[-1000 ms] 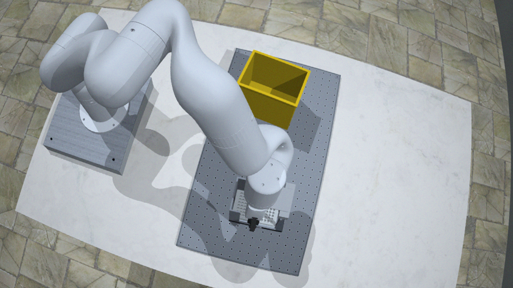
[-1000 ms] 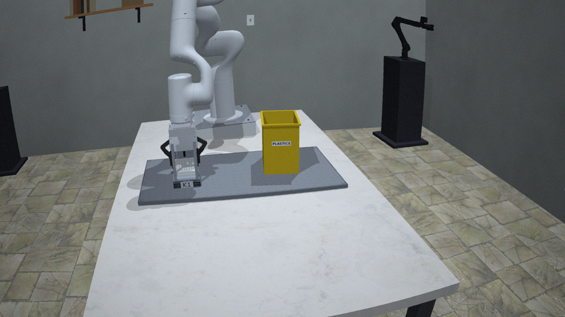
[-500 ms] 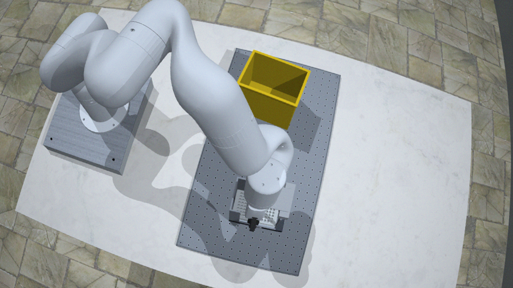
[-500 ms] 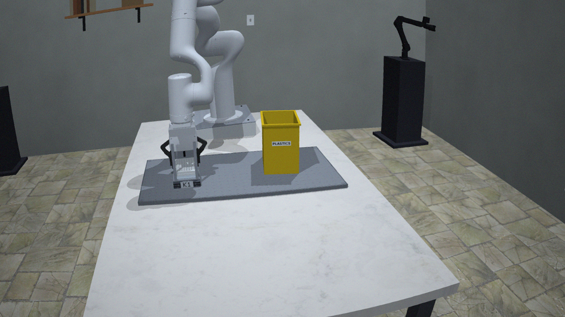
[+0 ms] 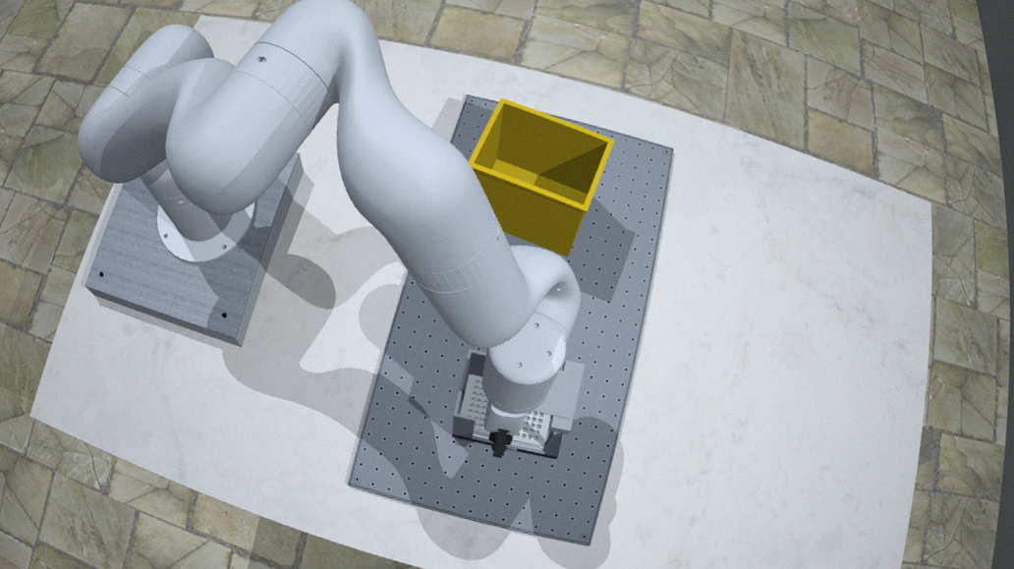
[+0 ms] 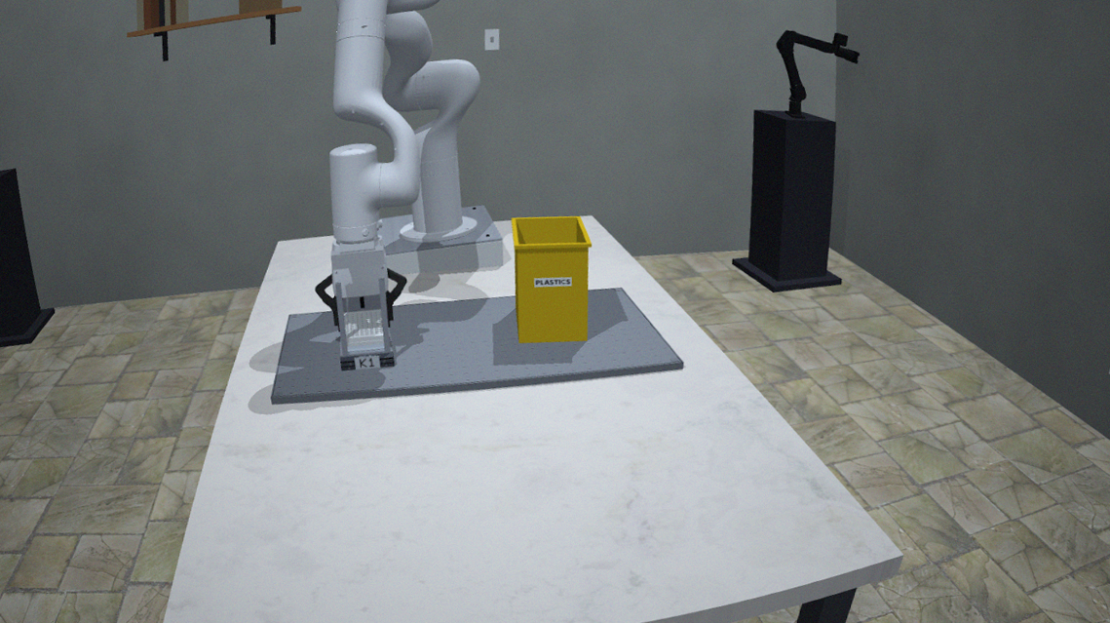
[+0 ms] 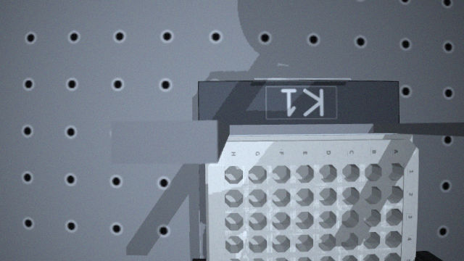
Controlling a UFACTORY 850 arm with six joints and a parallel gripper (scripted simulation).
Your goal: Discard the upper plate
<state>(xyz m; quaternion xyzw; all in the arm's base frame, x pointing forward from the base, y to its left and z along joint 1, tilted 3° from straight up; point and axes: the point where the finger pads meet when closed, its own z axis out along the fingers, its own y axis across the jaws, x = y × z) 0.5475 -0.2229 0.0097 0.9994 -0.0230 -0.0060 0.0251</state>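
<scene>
From my remote station I saw the white arm [image 6: 380,78] bent down over the stack rack K1 [image 6: 368,363], which stood on the grey perforated board [image 6: 468,357] on the table [image 6: 527,518]. I take this rack as my landmark. The hand [image 6: 360,314] pointed straight down into the rack, and its black links stood out on both sides of the rack's top. The hand was pinching the upper 96-well plate [image 7: 312,203] by its two long edges, with the fingers spread very wide because the plate is wide. In the wrist view the plate filled the lower middle, its wells in rows and small letters along the edge nearest the rack's label [image 7: 301,102], which read K1 upside down there. The plate was in the rack or just above it; I could not tell if it had left its seat. The lower plate was hidden under the upper one, so I could not see it.

The plastics bin W1 [image 6: 550,283], yellow, stood upright on the same board, well apart from the rack, towards the upper end of the board in the top view. Its mouth was open upward, and its front label read PLASTICS. The arm's forearm [image 5: 417,198] passed just beside the bin's rim in the top view.
</scene>
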